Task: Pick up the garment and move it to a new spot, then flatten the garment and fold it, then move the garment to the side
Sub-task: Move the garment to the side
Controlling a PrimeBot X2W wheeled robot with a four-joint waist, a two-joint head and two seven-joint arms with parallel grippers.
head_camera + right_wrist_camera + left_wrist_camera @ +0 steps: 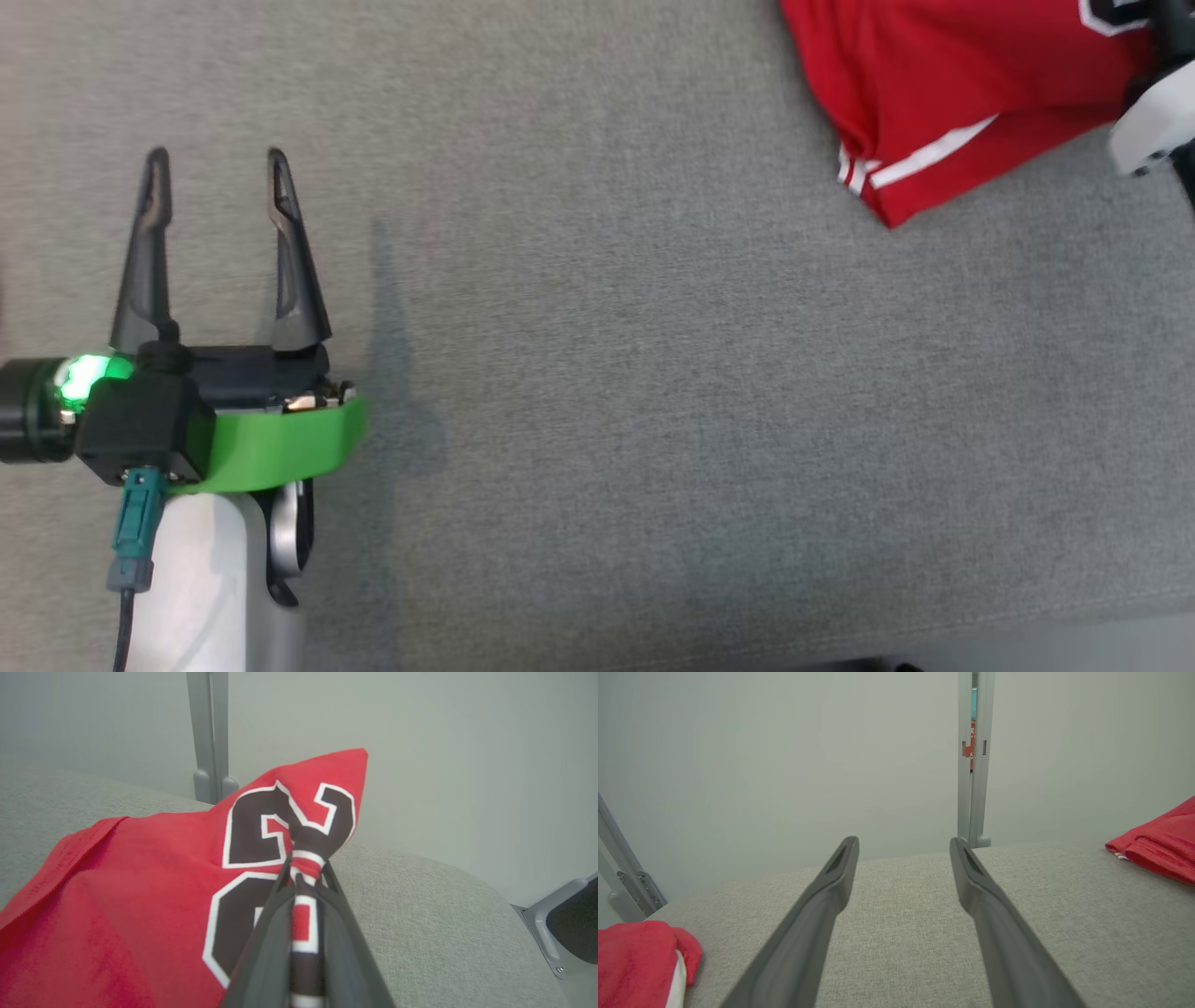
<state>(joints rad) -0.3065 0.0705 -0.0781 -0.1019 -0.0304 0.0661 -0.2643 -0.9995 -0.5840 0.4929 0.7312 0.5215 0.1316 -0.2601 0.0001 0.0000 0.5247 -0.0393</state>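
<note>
The garment (952,84) is a red jersey with white stripes and black-and-white numbers, lying at the far right of the grey cloth surface (597,373). In the right wrist view my right gripper (306,868) is shut on a pinch of the garment (140,882) at the numbers, and the cloth rises in a peak above the fingers. The head view cuts off all but a white part of the right arm (1153,131). My left gripper (217,163) hovers open and empty at the lower left, far from the jersey. Its wrist view shows the garment (1162,844) off to the right.
A red cloth with a white stripe (640,961) lies at the lower left of the left wrist view. A grey post (975,765) stands behind the surface against a pale wall. The surface's front edge (934,644) runs along the bottom of the head view.
</note>
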